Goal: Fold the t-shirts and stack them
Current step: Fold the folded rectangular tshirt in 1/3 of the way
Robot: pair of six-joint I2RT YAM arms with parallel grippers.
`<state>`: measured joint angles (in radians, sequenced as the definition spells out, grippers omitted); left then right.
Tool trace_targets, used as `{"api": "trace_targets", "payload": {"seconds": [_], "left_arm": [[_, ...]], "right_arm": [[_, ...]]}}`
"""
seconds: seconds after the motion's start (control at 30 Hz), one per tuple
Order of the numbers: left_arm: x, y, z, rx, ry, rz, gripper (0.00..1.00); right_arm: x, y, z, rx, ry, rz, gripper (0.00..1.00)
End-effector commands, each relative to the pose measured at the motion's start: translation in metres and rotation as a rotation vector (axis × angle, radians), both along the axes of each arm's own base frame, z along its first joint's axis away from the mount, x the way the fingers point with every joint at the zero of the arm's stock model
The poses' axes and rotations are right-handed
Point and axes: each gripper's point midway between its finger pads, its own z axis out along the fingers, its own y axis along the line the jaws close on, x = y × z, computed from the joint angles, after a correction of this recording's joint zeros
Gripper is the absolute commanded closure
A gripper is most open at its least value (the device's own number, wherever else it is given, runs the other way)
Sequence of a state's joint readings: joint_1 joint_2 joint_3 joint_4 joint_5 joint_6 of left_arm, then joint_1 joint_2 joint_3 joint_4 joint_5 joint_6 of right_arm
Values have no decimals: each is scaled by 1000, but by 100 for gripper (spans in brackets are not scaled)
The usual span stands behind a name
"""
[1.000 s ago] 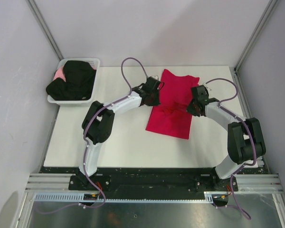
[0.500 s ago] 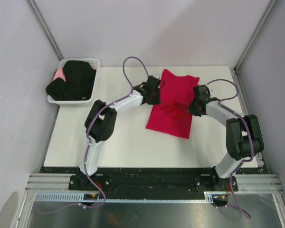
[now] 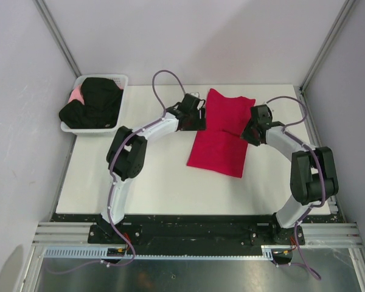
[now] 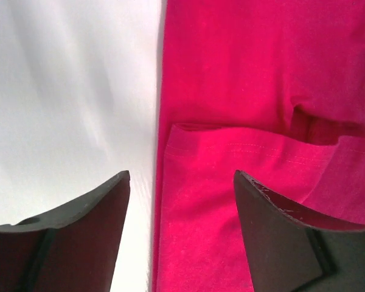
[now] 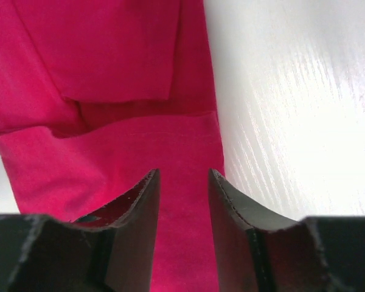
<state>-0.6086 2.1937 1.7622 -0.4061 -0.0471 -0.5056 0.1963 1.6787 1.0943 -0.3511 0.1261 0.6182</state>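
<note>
A crimson red t-shirt (image 3: pixel 219 143) lies folded into a long strip on the white table, its sleeves tucked over the body. My left gripper (image 3: pixel 201 118) hovers over the shirt's left edge, open, with nothing between its fingers. In the left wrist view the red t-shirt (image 4: pixel 243 91) fills the right side and the left gripper (image 4: pixel 181 176) straddles its folded edge. My right gripper (image 3: pixel 247 132) is over the shirt's right edge, open and empty. In the right wrist view, the right gripper (image 5: pixel 182 173) hangs above the red t-shirt (image 5: pixel 109 61). Black t-shirts (image 3: pixel 94 103) are heaped in the basket.
A white plastic basket (image 3: pixel 123 91) stands at the table's far left corner, with a bit of pink cloth (image 3: pixel 76 95) showing beside the black heap. Bare white table (image 3: pixel 152 176) lies in front of the red shirt. Metal frame posts rise at both far corners.
Both grippers have opened and let go of the red shirt, drawing slightly outward and away from its middle. The bunched cloth at the shirt's centre now lies flat.
</note>
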Motion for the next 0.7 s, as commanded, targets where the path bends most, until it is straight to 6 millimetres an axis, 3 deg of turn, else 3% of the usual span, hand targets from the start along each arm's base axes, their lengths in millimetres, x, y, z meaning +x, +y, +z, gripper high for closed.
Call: {"api": "trace_targets", "payload": {"seconds": [0.0,0.07,0.2,0.37,0.5,0.67], "left_arm": [[15,7,68,-43,-139,-8,26],[9,8,76,-55,-142,-11,33],[-11,1,72,-95,-95,-41,60],[-40,-8,54,-146,-4,-71,86],[-65,-4,39,-164,54,-74,94],[-98,12,15,-167,122,-54,97]], "right_arm": [[10,-3,58,-40,-128,22,57],[4,6,67,-50,-139,47,58],[-4,40,67,-53,-144,137,62],[3,72,41,-48,-117,210,69],[20,82,17,-60,-85,231,71],[42,87,-13,-105,-37,234,70]]}}
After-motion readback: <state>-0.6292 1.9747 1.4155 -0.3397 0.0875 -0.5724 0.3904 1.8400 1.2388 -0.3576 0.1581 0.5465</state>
